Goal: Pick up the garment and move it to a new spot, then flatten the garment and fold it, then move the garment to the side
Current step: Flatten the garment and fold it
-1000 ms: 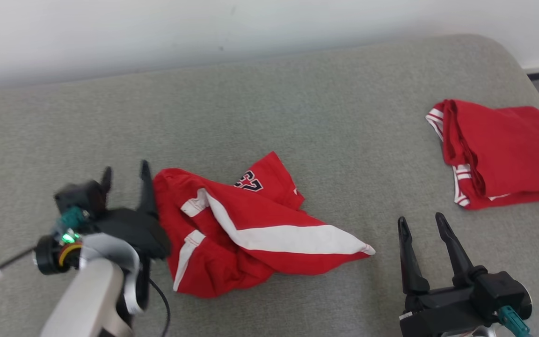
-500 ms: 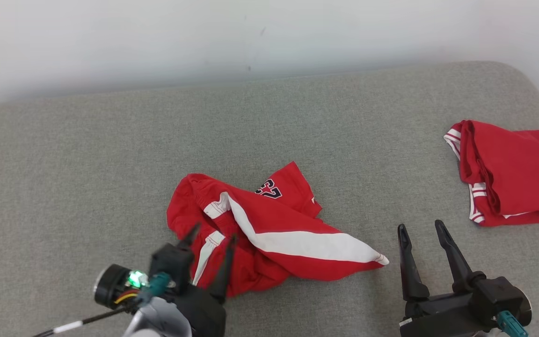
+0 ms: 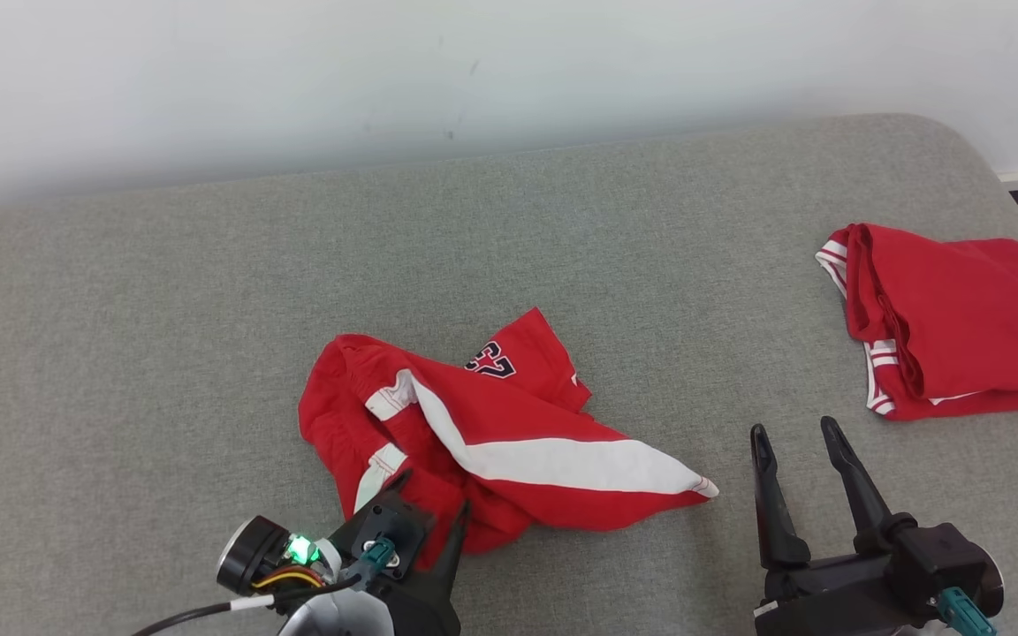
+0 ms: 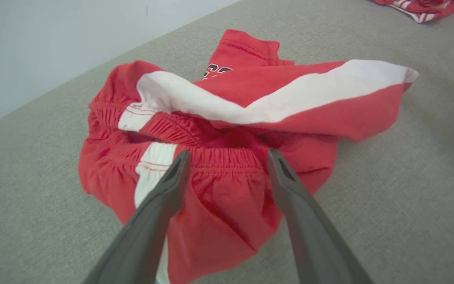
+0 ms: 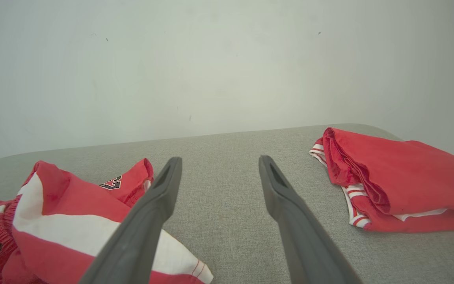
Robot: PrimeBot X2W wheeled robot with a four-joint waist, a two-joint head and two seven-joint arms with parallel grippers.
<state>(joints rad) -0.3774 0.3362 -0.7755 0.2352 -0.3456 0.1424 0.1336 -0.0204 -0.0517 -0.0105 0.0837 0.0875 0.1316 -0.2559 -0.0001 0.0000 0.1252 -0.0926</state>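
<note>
The garment [image 3: 518, 424] is a crumpled pair of red shorts with a broad white stripe and a dark number, lying mid-cushion. In the left wrist view its elastic waistband [image 4: 219, 152] sits right at my fingertips. My left gripper [image 3: 434, 493] [image 4: 227, 154] is open at the garment's near edge, its fingers straddling the waistband folds with nothing clamped. My right gripper [image 3: 792, 428] [image 5: 220, 159] hovers open over bare cushion, just right of the garment's [image 5: 65, 197] white-striped tip.
A second red garment [image 3: 960, 309] [image 5: 400, 173], folded, with white trim, lies at the far right. The grey cushion [image 3: 562, 230] curves off at its right end. A white wall [image 3: 509, 71] runs behind it.
My left gripper swung from the garment's left side round to its near edge, still open. The head camera shifted a little. The right gripper and both garments stayed put.
</note>
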